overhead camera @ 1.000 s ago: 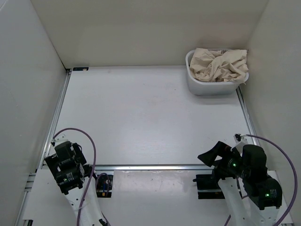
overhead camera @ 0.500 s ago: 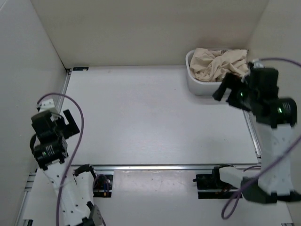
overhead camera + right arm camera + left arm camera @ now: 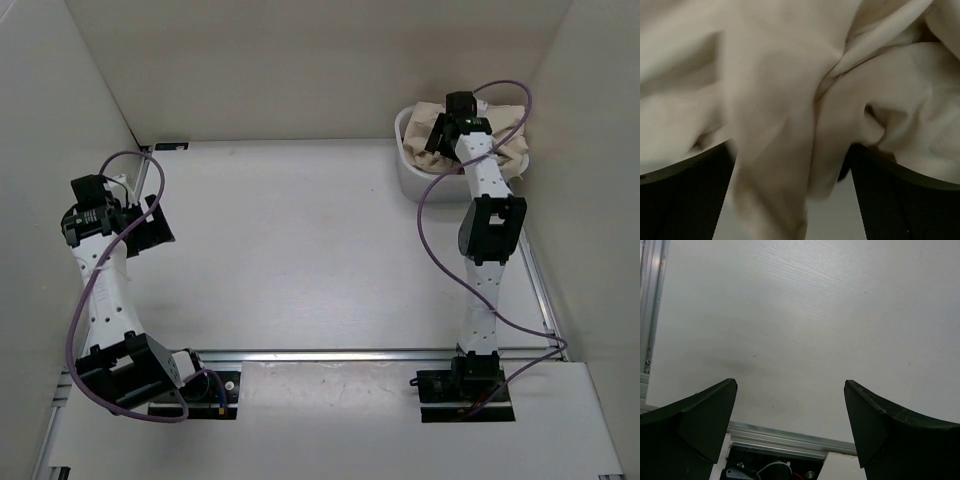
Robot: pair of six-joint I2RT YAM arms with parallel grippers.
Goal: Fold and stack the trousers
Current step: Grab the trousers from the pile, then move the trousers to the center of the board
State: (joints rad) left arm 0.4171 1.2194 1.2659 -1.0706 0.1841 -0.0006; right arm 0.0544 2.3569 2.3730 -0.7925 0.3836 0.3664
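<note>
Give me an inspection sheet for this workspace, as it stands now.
Surface: white table, faint marks.
Job's things: the trousers crumpled in a white bin at the far right corner, not yet folded.
Clutter: nothing seen.
Grippers: left gripper open above the table; right gripper open over the trousers, nothing held.
Cables: purple cables loop loosely beside both arms.
Surroundings: white walls on three sides; aluminium rails along the table edges.

The trousers [image 3: 785, 90] are soft, wrinkled, matt beige cloth. Their tub [image 3: 410, 165] looks smooth white plastic. The table [image 3: 815, 305] is matt white, faintly grained, edged by a brushed metal rail [image 3: 785, 438].
</note>
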